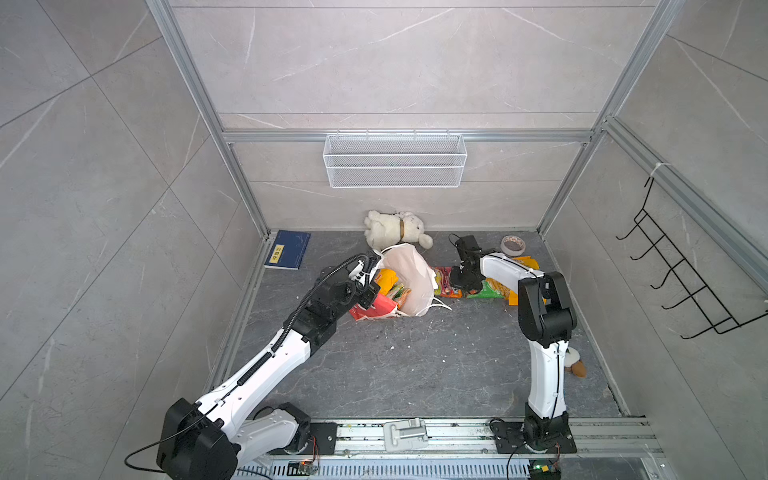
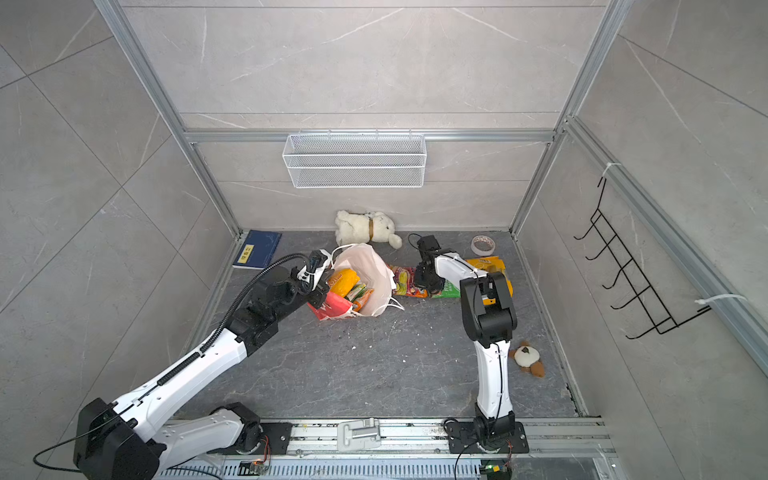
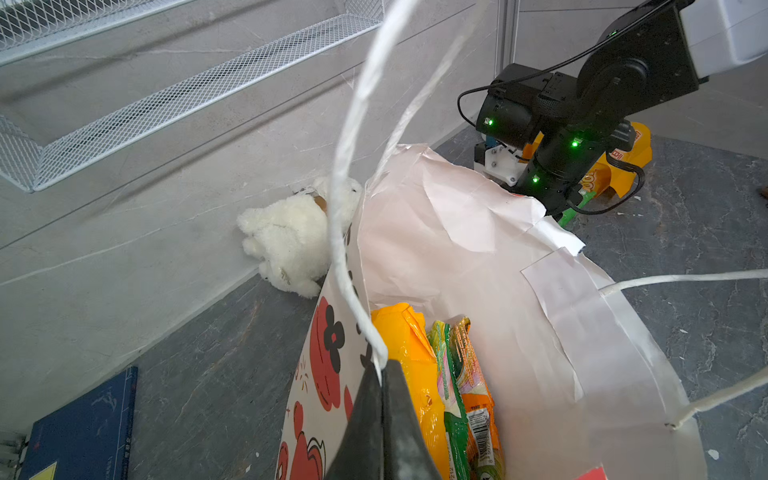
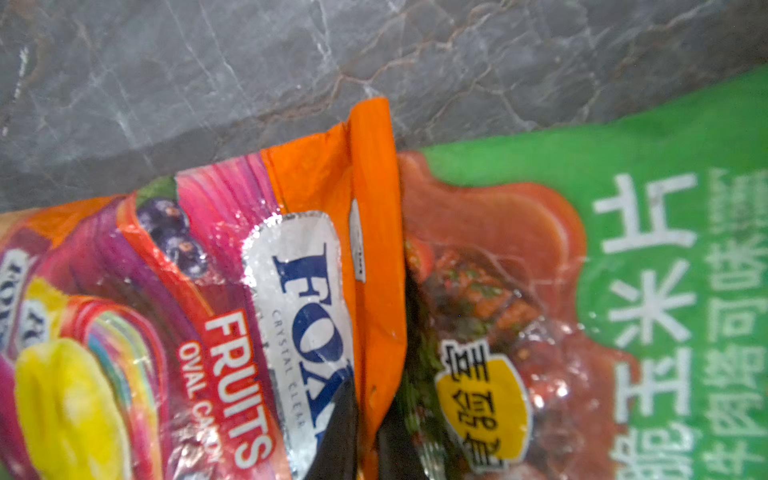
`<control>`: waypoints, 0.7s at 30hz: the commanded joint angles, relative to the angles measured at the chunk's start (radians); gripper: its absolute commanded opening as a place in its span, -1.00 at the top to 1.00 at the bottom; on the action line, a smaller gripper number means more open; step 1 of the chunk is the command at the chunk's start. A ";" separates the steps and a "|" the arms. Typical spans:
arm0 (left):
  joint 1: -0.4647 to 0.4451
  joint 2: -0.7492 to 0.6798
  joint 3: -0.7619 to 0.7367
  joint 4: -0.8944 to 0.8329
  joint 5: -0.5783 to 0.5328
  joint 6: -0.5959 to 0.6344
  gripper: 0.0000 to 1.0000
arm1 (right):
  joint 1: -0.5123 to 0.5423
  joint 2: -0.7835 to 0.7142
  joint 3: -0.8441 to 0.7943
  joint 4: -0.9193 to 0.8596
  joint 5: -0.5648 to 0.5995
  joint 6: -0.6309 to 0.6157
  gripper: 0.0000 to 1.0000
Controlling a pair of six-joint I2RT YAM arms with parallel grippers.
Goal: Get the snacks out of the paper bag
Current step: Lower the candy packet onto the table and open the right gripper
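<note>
Three snacks [image 3: 440, 374] poke up inside white paper bag [image 3: 457, 232], red prints, mid table [image 1: 415, 365]. Left pincer [image 3: 381, 376] squeezed tight on bag rim. Right pincer [image 4: 368, 419] squeezed tight on FOX packet [image 4: 307, 291] orange edge, touching green packet [image 4: 665, 166], right of bag. Open table near front.

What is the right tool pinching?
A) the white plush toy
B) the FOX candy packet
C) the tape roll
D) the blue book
B: in the right wrist view, the right tool is closed on the orange edge of the FOX candy packet, right next to the green packet.
</note>
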 commanded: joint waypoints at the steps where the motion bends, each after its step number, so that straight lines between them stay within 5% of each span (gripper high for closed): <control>1: -0.003 -0.020 0.012 0.064 0.020 0.004 1.00 | -0.021 0.007 -0.001 -0.048 0.035 -0.030 0.76; 21: -0.003 -0.002 0.019 0.073 0.032 -0.001 1.00 | -0.028 -0.084 0.017 -0.081 0.005 -0.059 0.55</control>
